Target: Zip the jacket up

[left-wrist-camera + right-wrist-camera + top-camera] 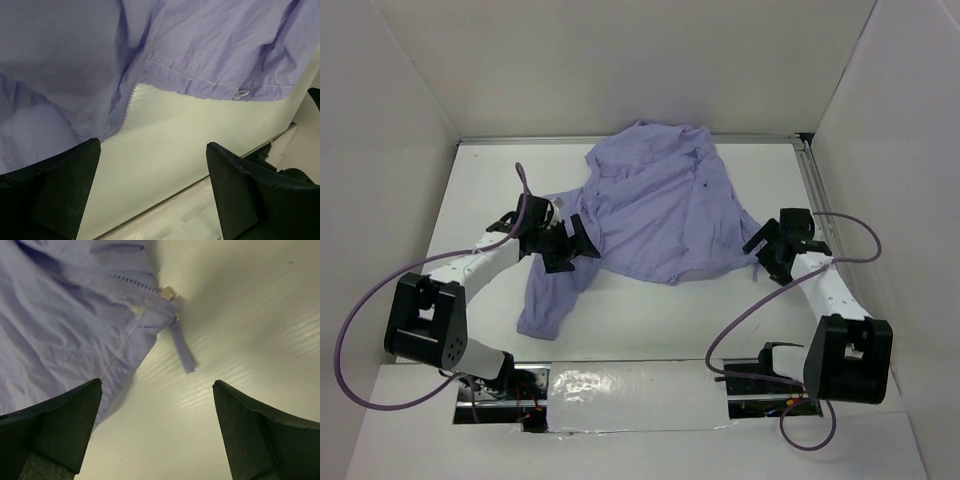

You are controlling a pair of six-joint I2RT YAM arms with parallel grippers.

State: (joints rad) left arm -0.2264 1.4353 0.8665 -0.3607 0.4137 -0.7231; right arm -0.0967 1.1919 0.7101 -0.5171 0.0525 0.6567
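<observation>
The lavender jacket (660, 205) lies spread and wrinkled on the white table, one sleeve hanging toward the front left. My left gripper (582, 243) is open at the jacket's left edge, by the sleeve. In the left wrist view the jacket's hem (200, 82) and a strip of zipper teeth (131, 102) lie beyond my open, empty gripper (152, 187). My right gripper (761, 243) is open beside the jacket's lower right corner. In the right wrist view the zipper slider (167, 292) with its fabric pull tab (182, 351) lies ahead of the empty gripper (157, 425).
White walls enclose the table on three sides. A metal rail (815, 190) runs along the right edge. A reflective foil strip (620, 395) lies between the arm bases at the front. Purple cables (360, 310) loop off both arms.
</observation>
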